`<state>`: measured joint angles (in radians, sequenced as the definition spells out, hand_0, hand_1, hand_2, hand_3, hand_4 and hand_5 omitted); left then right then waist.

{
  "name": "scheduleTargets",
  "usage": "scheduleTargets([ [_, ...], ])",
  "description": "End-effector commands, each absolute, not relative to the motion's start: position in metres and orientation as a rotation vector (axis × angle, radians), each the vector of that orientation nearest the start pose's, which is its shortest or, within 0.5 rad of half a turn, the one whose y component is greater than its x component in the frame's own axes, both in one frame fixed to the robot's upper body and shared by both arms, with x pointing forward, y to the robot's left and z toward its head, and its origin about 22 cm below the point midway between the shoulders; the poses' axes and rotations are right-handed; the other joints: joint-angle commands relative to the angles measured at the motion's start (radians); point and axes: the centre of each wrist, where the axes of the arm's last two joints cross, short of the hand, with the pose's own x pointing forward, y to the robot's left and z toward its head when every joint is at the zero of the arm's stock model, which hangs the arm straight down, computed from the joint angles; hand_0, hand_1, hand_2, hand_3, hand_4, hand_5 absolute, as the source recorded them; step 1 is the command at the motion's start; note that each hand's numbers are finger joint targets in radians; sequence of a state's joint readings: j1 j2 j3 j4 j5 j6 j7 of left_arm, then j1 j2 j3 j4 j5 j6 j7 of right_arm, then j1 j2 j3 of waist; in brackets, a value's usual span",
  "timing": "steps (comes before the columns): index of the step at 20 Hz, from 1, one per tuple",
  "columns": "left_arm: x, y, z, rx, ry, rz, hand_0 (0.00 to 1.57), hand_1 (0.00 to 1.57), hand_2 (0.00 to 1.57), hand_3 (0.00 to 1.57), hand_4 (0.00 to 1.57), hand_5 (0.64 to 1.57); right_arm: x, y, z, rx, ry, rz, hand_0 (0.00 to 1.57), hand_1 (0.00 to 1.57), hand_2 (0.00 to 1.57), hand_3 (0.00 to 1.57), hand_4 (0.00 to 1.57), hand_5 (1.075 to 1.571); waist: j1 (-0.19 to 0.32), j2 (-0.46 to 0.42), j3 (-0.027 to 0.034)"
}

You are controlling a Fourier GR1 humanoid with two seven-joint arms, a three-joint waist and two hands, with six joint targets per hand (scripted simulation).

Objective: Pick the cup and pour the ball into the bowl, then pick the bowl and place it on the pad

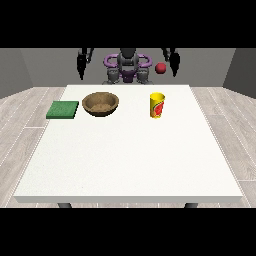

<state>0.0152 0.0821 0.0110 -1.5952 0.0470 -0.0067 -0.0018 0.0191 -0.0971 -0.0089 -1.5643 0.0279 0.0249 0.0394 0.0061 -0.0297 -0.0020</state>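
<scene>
A yellow cup (157,105) with a red mark stands upright on the white table (130,160), right of the middle at the far side. A red ball (160,68) shows in the air above and behind the cup, close to the hand at the view's right (174,62). A brown wooden bowl (101,104) sits left of the cup. A green pad (63,109) lies at the table's far left edge. The hand at the view's left (81,62) hangs raised behind the table, its fingers pointing down. Both hands are away from the cup and bowl.
The robot's torso (127,67) stands behind the table's far edge. Grey wooden floor (25,115) surrounds the table on both sides.
</scene>
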Motion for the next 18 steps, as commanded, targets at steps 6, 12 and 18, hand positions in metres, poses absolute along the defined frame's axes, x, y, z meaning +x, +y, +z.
scheduleTargets([
  [6,0.243,0.259,0.043,0.06,-1.612,-0.088,0.0,0.0,0.0,0.0,0.0,1.535,0.242,-0.267,0.037,-0.138,-1.536,0.145,0.0,0.0,0.0,0.31,1.06,1.571,-0.015,-0.277,0.0016],
  [12,0.246,0.231,0.079,-0.277,-1.517,0.126,0.0,0.0,0.0,0.0,0.0,1.541,0.25,-0.157,0.084,0.117,-1.491,0.017,0.0,0.0,0.0,0.0,0.78,1.571,0.076,-0.485,-0.0005],
  [18,0.229,0.242,0.079,-0.288,-1.499,0.106,0.0,0.0,0.0,0.0,0.0,1.535,0.227,-0.095,0.108,0.142,-1.475,0.008,0.0,0.0,0.0,0.0,0.51,1.571,0.029,-0.399,0.001],
])
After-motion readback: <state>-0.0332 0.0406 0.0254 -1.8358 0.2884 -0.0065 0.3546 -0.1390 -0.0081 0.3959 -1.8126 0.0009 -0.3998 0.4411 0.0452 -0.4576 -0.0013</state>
